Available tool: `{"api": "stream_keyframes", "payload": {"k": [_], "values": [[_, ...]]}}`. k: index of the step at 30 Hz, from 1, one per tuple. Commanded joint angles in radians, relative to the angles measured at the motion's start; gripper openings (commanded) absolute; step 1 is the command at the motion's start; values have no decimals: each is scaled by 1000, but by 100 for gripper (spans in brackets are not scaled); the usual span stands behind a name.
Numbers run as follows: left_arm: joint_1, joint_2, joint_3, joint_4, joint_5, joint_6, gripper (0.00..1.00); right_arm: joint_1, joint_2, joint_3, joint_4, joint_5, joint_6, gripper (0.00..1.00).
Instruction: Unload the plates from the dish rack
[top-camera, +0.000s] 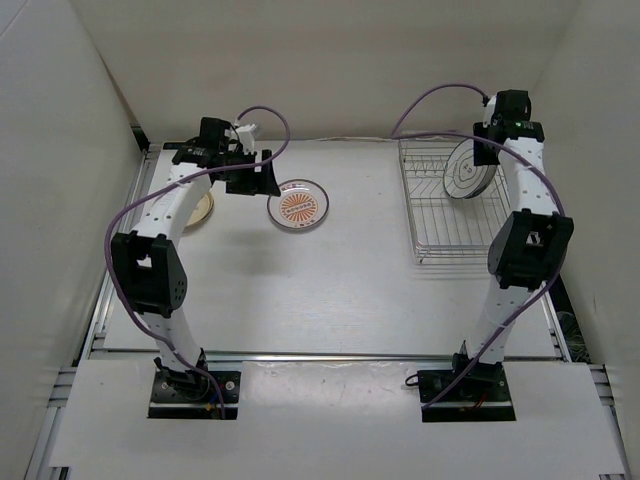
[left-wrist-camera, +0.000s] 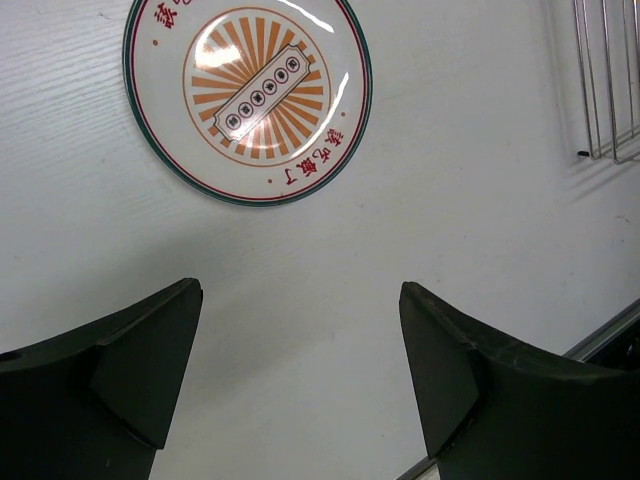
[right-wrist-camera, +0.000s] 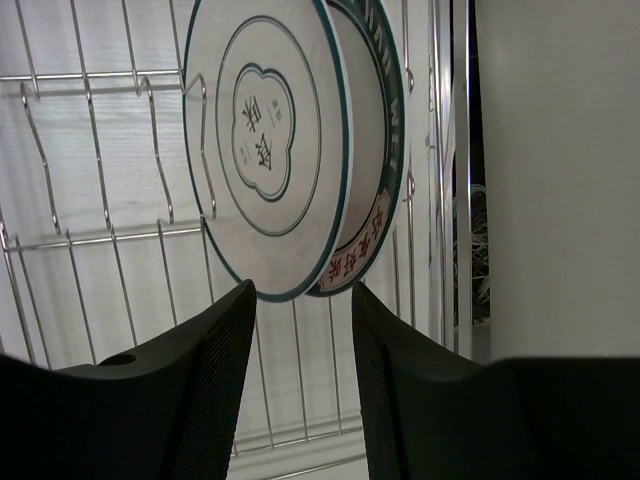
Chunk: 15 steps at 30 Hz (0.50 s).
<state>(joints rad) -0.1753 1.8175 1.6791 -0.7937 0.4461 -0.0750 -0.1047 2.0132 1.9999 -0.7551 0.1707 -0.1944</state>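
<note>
Overhead, plain white walls (top-camera: 60, 150) box in a pale, matte table (top-camera: 340, 290) edged with metal rails (top-camera: 112, 265). In the left wrist view the tabletop shows a faint grain.

Two white-and-black arms rise from the near edge. The left arm (top-camera: 150, 265) bends toward the far left and the right arm (top-camera: 527, 245) toward the far right, each carrying a looping purple cable (top-camera: 430, 98).

The rack (top-camera: 440, 225) sits on the table's far right. It is a rectangular basket of thin, shiny silver wire, with parallel bars along the floor and raised sides. Toward its far right end the rimmed plate (right-wrist-camera: 265, 140) stands on edge among the wires. It is round and glossy white, with a dark teal line at the rim and dark teal characters at its centre, and its decorated side faces the right wrist camera.

The orange plate (top-camera: 300, 205) lies flat on the far middle of the table, well apart from the rack. It is glossy white with an orange sunburst and a dark rim line. The cream plate (top-camera: 203, 208) lies flat to its left, mostly hidden under the left arm.

The right gripper (right-wrist-camera: 300, 300) is at the rimmed plate's upper edge. Its black fingers stand a narrow gap apart with the rim just between the tips; whether they press on it I cannot tell. The left gripper (left-wrist-camera: 300, 300) hovers just beside the orange plate, fingers spread wide, nothing between them.
</note>
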Motion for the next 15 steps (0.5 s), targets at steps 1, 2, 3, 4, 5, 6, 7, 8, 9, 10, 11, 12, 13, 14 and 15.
{"api": "stream_keyframes", "payload": {"k": [1,2,3,4,5,6,7,8,9,10,11,12,13,14,15], "values": [[5,-53,-18,-7,42,32,91,-6,36,82,42,12,-5,47],[5,-63,-18,-7,42,32,91,-15,45,82,42,12,-5,47],[5,-63,-28,-7,42,32,91,-15,64,95,42,12,-5,47],[5,-63,-29,-7,31,41,91,-15,73,111,42,12,-5,47],[5,-63,-29,-7,31,41,91,-15,82,120,42,12,-5,47],[5,-63,-38,-7,31,41,91,-15,102,120,42,12,-5,47],[5,-63,-38,-7,31,41,91,-15,111,144,42,12,-5,47],[5,-72,-38,-7,31,41,91,-15,111,154,42,0,-5,47],[5,-72,-38,-7,31,41,91,-15,128,154,42,0,-5,47],[5,-72,-38,-7,31,41,91,-15,142,169,42,0,-5,47],[5,-72,-38,-7,31,41,91,-15,142,183,42,0,-5,45],[5,-72,-38,-7,31,41,91,-15,154,183,42,-10,-5,37],[5,-72,-47,-7,31,41,91,-15,154,194,42,-10,-5,32],[5,-72,-47,-7,31,50,91,-15,154,194,42,-10,-5,26],[5,-72,-47,-7,31,50,91,-15,154,194,42,-10,-5,20]]}}
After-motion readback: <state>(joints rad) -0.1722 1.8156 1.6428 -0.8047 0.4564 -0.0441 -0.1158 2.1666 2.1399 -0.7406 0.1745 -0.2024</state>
